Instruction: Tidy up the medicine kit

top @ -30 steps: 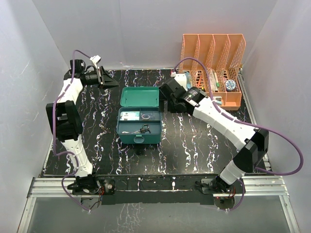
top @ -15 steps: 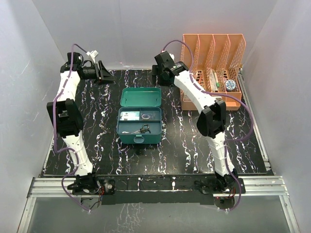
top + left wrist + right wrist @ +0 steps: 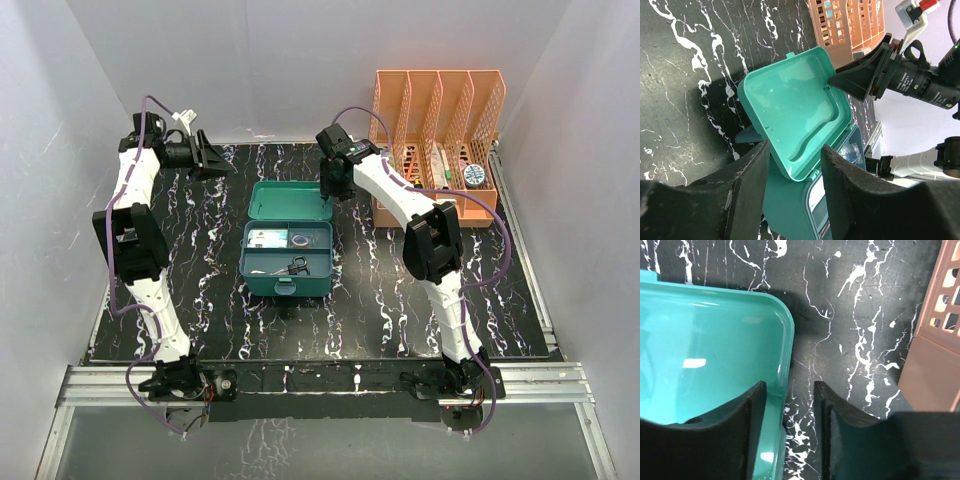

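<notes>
Working from the arm bases outward, taking the top view as clock face, 12 o'clock pointing away from the bases.

Finding the medicine kit (image 3: 287, 262) at the centre of the table (image 3: 380, 290), open, base nearer, latch facing 6 o'clock. Seeing a few small things inside the base, among them a dark looped item (image 3: 298, 264); the rest too small to name.

Noting the lid (image 3: 290, 199) thrown back toward 12 o'clock, inner face up, hinged along the base's far edge. Not managing to tell whether lying flat or only leaning back. Probably left so for free access from above.

Locating the right gripper (image 3: 790, 390) at the lid's 2 o'clock corner, pointing down, jaws partly apart and straddling the lid's right-hand rim: one finger (image 3: 735, 435) over the inner face, the other over bare table outside. Not seeing the rim pinched, so logging as not yet clamped. Judging the aim as taking the rim to swing the lid shut.

Locating the left gripper (image 3: 795, 146) at 10 o'clock from the kit, raised, well apart from it, aimed across at the lid, jaws apart, holding nothing. Reading this as standing clear of the lid's swing.

Noting an orange mesh rack (image 3: 440, 120) at 2 o'clock, beyond the right arm.
</notes>
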Robot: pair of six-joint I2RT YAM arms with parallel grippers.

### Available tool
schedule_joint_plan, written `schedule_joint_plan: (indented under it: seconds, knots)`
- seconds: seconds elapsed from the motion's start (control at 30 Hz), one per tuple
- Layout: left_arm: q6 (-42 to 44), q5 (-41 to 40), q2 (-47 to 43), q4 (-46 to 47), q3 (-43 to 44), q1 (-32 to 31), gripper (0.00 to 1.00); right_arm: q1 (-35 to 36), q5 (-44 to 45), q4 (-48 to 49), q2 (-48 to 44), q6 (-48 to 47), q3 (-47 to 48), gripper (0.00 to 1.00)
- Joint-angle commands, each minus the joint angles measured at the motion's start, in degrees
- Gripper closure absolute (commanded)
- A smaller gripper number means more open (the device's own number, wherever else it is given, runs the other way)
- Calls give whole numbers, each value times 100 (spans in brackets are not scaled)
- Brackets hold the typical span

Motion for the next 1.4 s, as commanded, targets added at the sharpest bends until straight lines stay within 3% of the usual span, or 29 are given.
schedule_joint_plan:
  seconds: [0.0, 0.1, 0.2, 0.5, 0.77, 1.13, 1.37]
  knots:
    - [147, 77, -194, -159, -87, 11, 57, -23, -83, 286, -99, -60, 120, 70]
    - [270, 36, -204, -236, -147, 15, 57, -24, -130, 347, -118, -56, 131, 90]
    - [306, -24, -197, -221, -224, 11, 57, -23, -99, 461, -254, -67, 41, 100]
    - [344, -306, 220, -69, -311, 26, 57, 36, 101, 1286, -1107, -117, -863, 100]
    - [268, -740, 1376, 141, -152, 46, 58, 85, 223, 1754, -1641, -68, -1505, 100]
    - [-265, 48, 2311, 359, 1117, -324, 57, 227, 310, 2272, -2110, -192, -2128, 100]
    - [-536, 609, 2379, 645, 1282, -802, 58, 274, 401, 2326, -2239, -199, -2287, 100]
